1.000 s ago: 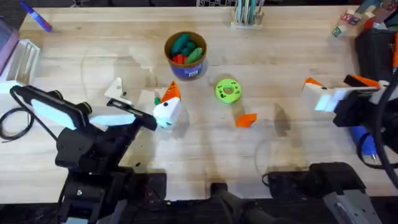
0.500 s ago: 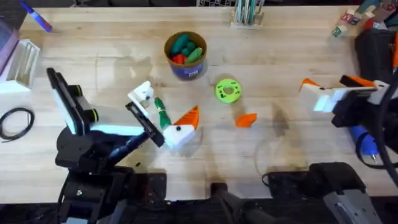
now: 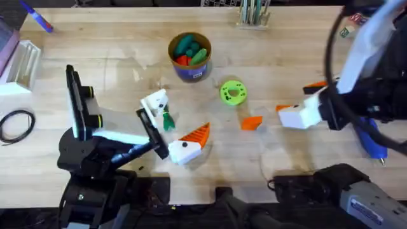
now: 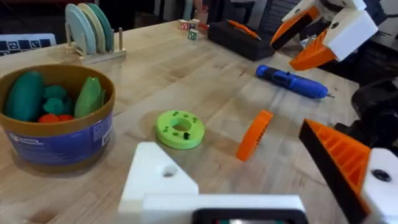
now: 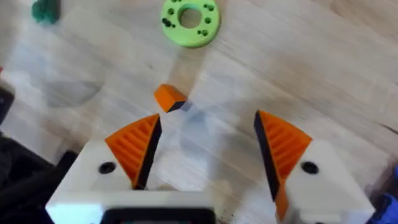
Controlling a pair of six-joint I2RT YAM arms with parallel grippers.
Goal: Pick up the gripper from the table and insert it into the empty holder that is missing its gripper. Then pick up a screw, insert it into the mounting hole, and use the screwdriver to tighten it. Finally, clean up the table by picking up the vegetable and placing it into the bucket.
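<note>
The loose orange gripper lies on the table right of centre, also seen as a wedge. My right gripper hovers open just right of it, both orange pads showing. My left gripper is open; one finger is the bare white holder, the other carries an orange tip. The green vegetable lies between the left fingers. The bucket stands at the back. The blue screwdriver lies at the far right.
A lime-green disc sits between the bucket and the orange wedge. The bucket holds toy vegetables. A dish rack stands at the back edge, a marker at the back left, a black cable at the left.
My left gripper stayed open and swung toward the near side, with the vegetable now between its fingers. My right arm moved left toward the loose orange wedge.
</note>
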